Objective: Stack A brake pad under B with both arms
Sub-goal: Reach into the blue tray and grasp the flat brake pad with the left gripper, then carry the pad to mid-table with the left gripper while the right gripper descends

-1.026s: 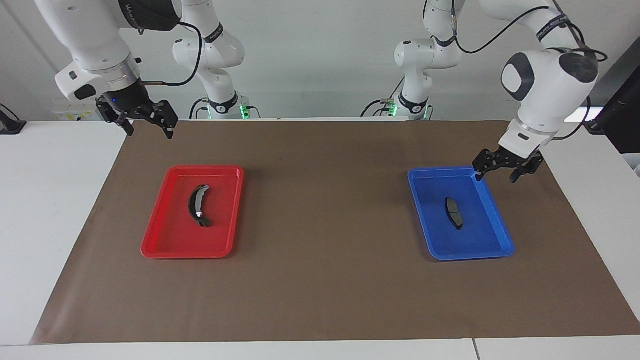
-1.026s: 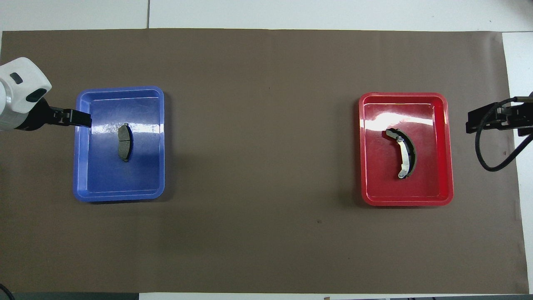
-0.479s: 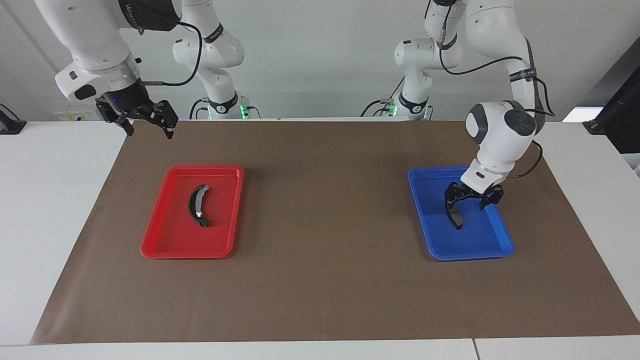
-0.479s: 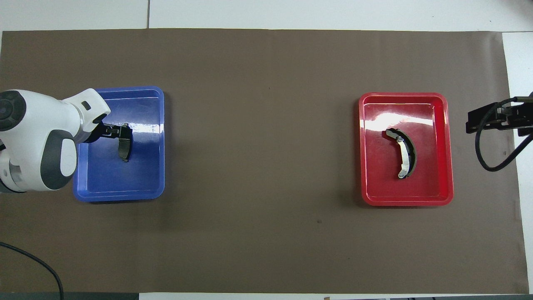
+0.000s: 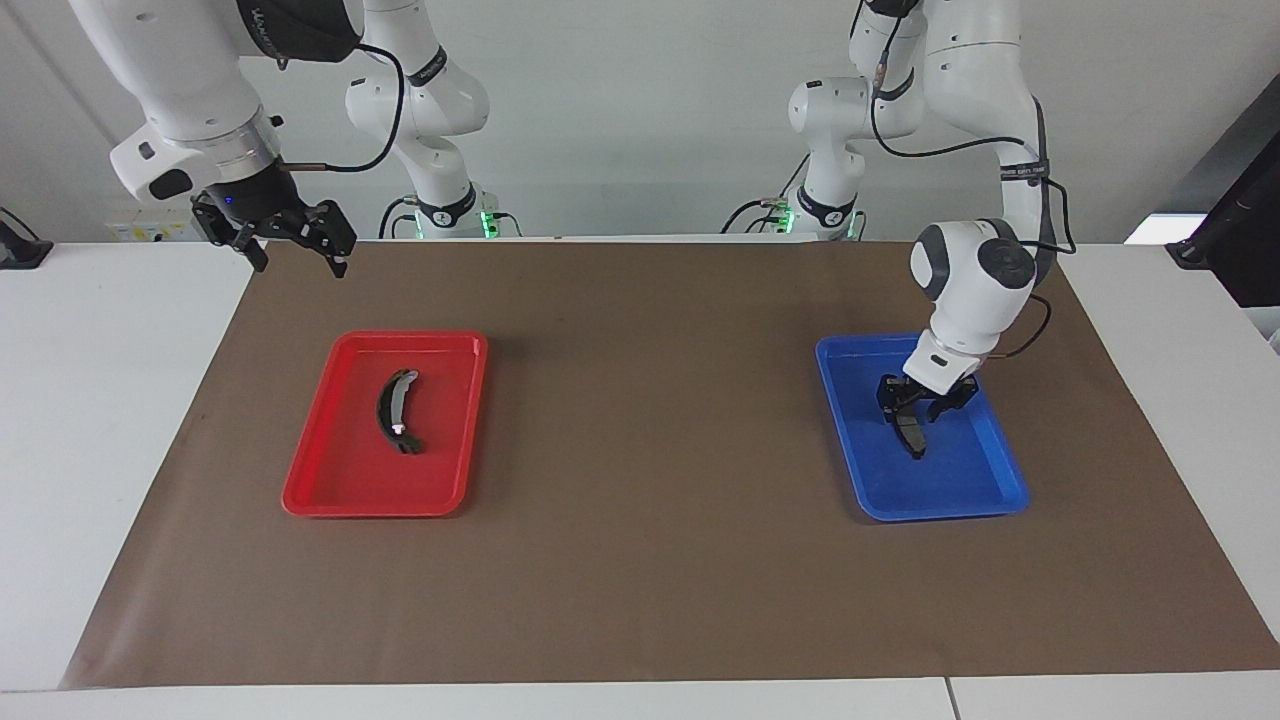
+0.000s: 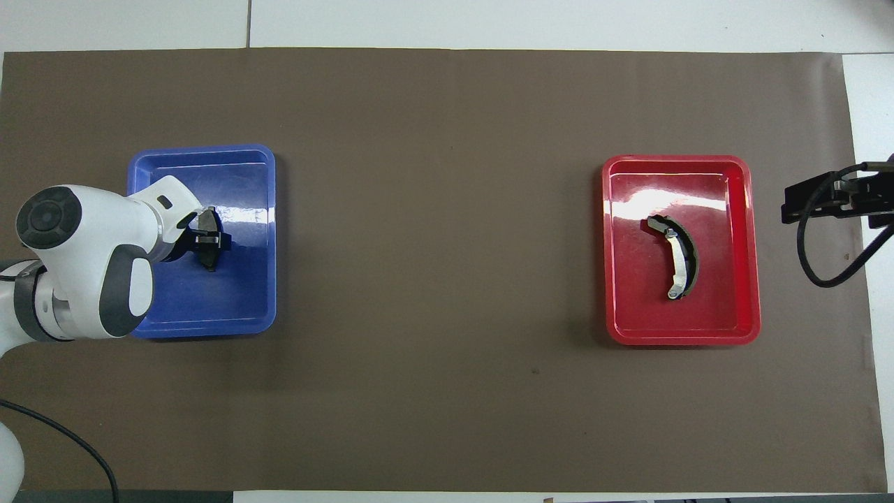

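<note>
The A brake pad (image 5: 912, 438), short, flat and dark grey, lies in the blue tray (image 5: 940, 514) toward the left arm's end; it also shows in the overhead view (image 6: 209, 262). My left gripper (image 5: 918, 408) is down in the tray with its fingers open on either side of the pad's middle; the overhead view shows it (image 6: 208, 234) covering the middle, with both ends in sight. B (image 5: 393, 410), the long black crescent with a shiny spot, lies in the red tray (image 5: 370, 508); it also shows from overhead (image 6: 677, 258). My right gripper (image 5: 295, 245) waits open, raised over the mat's corner.
The blue tray (image 6: 202, 328) and the red tray (image 6: 681, 339) sit well apart on a brown mat (image 5: 640, 450) that covers most of the white table. The right gripper (image 6: 824, 199) and its looped cable show beside the red tray from overhead.
My left gripper has moved from the blue tray's rim to over the A brake pad and come down around it. The right arm has not moved.
</note>
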Robot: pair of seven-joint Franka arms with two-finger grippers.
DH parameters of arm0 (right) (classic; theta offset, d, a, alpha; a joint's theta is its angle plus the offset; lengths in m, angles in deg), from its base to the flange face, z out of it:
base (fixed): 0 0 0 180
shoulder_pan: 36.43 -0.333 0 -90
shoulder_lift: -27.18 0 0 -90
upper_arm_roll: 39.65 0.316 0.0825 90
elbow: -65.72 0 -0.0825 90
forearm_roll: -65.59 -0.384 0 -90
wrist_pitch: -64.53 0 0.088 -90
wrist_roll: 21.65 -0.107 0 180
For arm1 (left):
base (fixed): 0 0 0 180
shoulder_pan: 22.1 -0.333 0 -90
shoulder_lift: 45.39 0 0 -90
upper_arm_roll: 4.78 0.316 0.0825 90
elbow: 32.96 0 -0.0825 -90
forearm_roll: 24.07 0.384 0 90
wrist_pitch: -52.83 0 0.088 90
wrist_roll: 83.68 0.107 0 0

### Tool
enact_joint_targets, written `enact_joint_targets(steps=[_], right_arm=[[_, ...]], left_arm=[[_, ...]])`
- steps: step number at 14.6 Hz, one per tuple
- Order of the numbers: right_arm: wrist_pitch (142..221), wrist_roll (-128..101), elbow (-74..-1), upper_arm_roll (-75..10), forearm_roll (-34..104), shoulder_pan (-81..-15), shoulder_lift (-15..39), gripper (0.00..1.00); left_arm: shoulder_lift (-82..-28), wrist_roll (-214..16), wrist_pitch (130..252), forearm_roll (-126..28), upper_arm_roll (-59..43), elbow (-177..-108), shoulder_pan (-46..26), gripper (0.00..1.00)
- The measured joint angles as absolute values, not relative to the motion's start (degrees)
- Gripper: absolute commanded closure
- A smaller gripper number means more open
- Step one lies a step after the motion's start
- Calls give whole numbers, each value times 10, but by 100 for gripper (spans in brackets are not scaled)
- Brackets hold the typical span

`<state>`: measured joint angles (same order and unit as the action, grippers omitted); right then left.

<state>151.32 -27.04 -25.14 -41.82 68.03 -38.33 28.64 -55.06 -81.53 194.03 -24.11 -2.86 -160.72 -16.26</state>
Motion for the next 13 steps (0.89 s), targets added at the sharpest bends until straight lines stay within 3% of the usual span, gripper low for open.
enact_joint_targets(steps=[1,2,7,10,13], right_arm=[[1513,-270,-251,-418,680,-383,286,0],[1513,-270,-251,-418,680,-383,286,0],[1513,-270,-252,-418,680,-383,286,0],[1516,-270,-258,-418,680,-383,287,0],[1579,-270,-311,-418,680,-383,301,0]], left_arm=[[-553,-816,1941,-241,-29,-1607,-163,70],[-554,-816,1941,-241,-29,-1607,-163,79],[-551,-816,1936,-241,-29,-1594,-162,87],[-543,-816,1869,-241,-29,-1542,-154,91],[-533,-835,1797,-241,-29,-1483,-116,91]])
